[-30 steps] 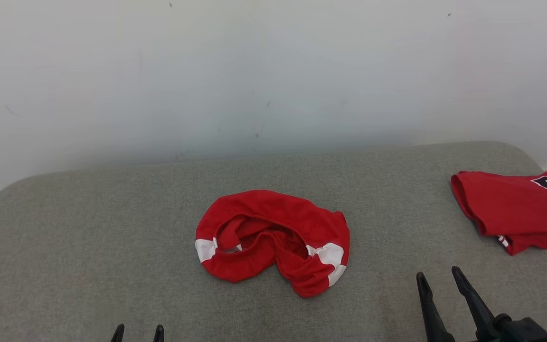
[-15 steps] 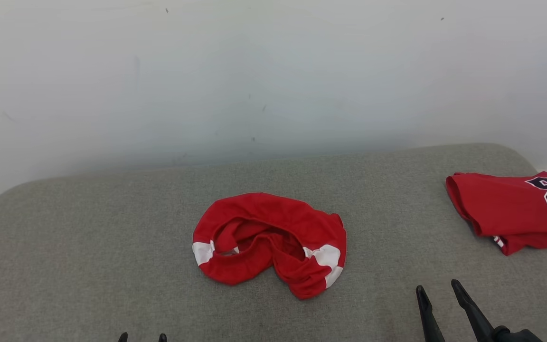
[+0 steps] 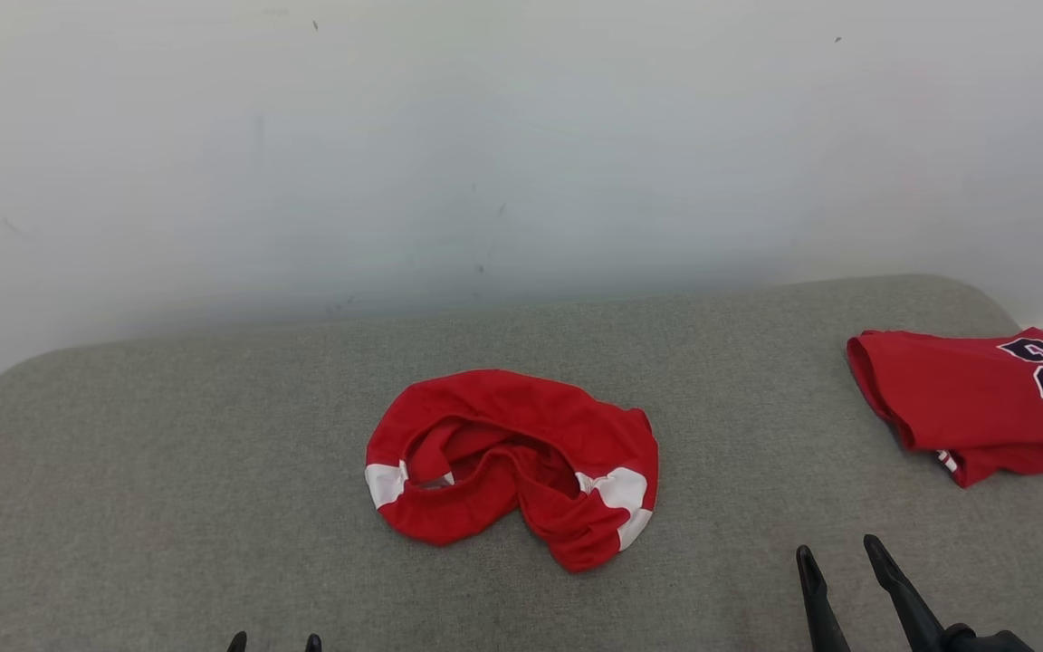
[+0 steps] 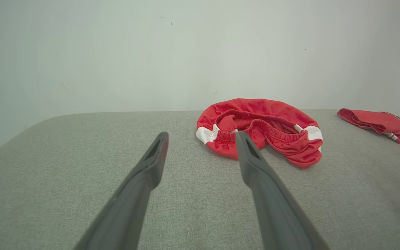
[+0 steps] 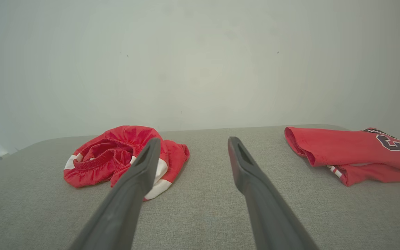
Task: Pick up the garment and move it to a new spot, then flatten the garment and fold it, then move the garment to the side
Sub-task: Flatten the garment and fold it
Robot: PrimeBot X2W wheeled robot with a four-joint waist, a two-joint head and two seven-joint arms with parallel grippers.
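Both grippers have sunk toward the bottom edge of the head view over the last second, more than the slight camera shift accounts for. Only the two dark fingertips of the left gripper (image 3: pixel 274 641) show at the lower left, while the right gripper (image 3: pixel 837 548) reaches further up at the lower right, its long fingers leaning left. Each gripper's jaws are spread wide with nothing between them, and both hang low over the grey fabric-covered surface (image 3: pixel 168 453).

A crumpled pair of red shorts with white side panels and an elastic waistband (image 3: pixel 503 426) lies in a heap at the middle of that surface, ahead of and between the grippers, clear of both. A folded red jersey with a dark number (image 3: pixel 956 398) lies at the far right edge, well apart from the shorts, beyond the right gripper.
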